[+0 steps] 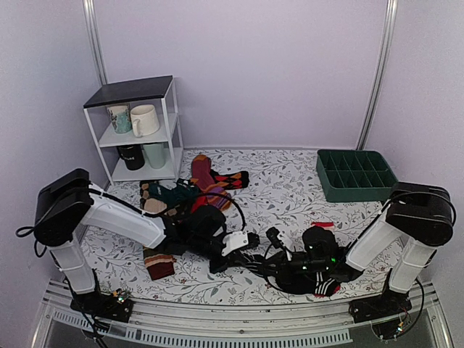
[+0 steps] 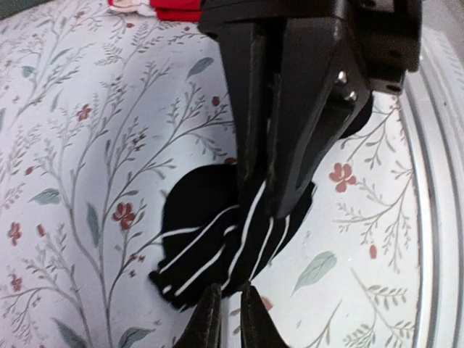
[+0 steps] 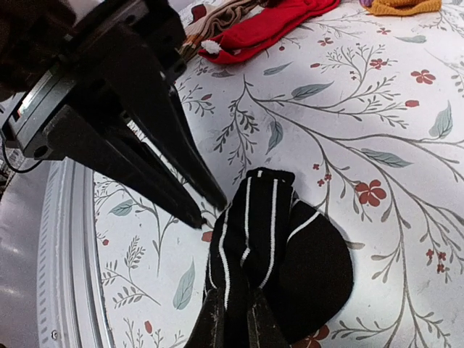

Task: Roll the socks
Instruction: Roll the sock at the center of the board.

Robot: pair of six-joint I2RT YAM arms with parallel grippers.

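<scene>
At the near middle of the table, between the two arms, one striped sock (image 2: 196, 217) lies bunched on the floral cloth (image 1: 290, 196). It is black with thin white stripes.

Left gripper (image 2: 228, 319): jaws narrow, empty, just beside the striped edge of the sock.

Right gripper (image 3: 235, 322): jaws drawn close, pinching a gathered fold of the same sock from the opposite side.

The two sets of fingertips stand just beside each other, and the right set touches the fabric. The stripes crowd together where the sock is pinched. The plain black part spreads flat on the cloth.

Other items noted:
- A red sock (image 3: 268, 29) lies apart, farther in on the cloth.
- A pile of mixed socks (image 1: 199, 188) sits toward the far left, near a white shelf (image 1: 130, 90) that holds mugs (image 1: 143, 119).
- A green divided tray (image 1: 355, 174) stands at the far right, well apart from both grippers.
- A dark sock with a red-and-white end (image 1: 326, 288) lies beside the right arm.
</scene>
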